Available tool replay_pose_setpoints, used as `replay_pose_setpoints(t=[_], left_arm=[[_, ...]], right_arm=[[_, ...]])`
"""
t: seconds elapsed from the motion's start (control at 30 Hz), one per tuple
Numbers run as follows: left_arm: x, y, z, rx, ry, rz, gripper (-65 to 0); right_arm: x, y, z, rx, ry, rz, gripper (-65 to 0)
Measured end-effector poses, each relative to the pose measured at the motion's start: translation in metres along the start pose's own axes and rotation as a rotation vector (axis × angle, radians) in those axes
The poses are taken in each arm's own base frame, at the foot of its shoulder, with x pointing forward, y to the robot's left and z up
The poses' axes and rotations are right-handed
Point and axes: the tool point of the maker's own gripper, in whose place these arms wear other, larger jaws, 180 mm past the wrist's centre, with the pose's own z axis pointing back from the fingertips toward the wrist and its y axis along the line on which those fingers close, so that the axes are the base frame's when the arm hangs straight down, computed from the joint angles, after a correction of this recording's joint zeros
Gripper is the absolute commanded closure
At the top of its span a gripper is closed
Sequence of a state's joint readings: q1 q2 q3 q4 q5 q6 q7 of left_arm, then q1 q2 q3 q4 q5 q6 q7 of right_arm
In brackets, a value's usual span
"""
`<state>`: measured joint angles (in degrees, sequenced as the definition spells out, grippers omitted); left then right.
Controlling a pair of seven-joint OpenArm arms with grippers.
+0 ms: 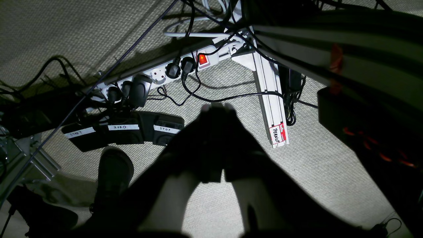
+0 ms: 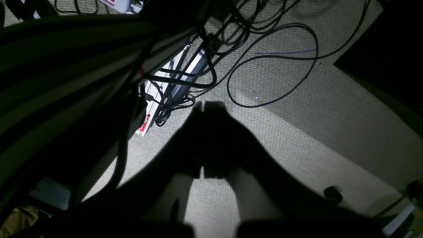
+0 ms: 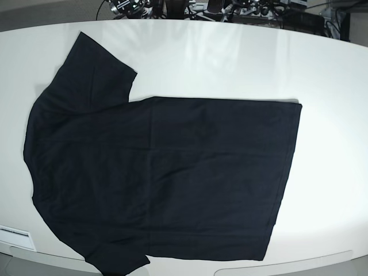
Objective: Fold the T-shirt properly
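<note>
The black T-shirt [image 3: 161, 172] lies spread flat on the white table [image 3: 230, 52] in the base view, sleeves and collar end to the left, hem to the right. Its lower sleeve reaches the table's near edge. Neither arm shows in the base view. In the left wrist view my left gripper [image 1: 218, 107] hangs over carpet floor, fingers pressed together with nothing between them. My right gripper [image 2: 206, 105] looks the same in the right wrist view: a dark silhouette, shut and empty above the carpet. Both are away from the shirt.
Below the left gripper are a white power strip [image 1: 158, 74], three foot pedals [image 1: 122, 132] labelled START, ZERO and STOP, a dark shoe [image 1: 112, 172] and an aluminium frame bar [image 1: 271, 96]. Loose black cables [image 2: 274, 76] loop over the carpet under the right gripper.
</note>
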<state>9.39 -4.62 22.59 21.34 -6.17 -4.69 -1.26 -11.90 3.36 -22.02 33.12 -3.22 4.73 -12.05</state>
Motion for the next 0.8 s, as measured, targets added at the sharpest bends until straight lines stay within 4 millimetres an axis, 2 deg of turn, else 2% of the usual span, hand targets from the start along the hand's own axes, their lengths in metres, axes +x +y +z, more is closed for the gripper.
replay_pose_setpoints(t=[0.73,0.8], left_arm=[[0.0002,-0.0005,0.0006,-0.001,0.004,-0.011,0.0],[-0.0032,-0.0006,0.0022,-0.001,0.031,-0.069,0.0]], right_arm=[[0.0009,0.0018,0.0005,0.016,0.0,0.006,0.0],[-0.0069,0.0063,0.0022,0.047,0.054,0.019,0.0]])
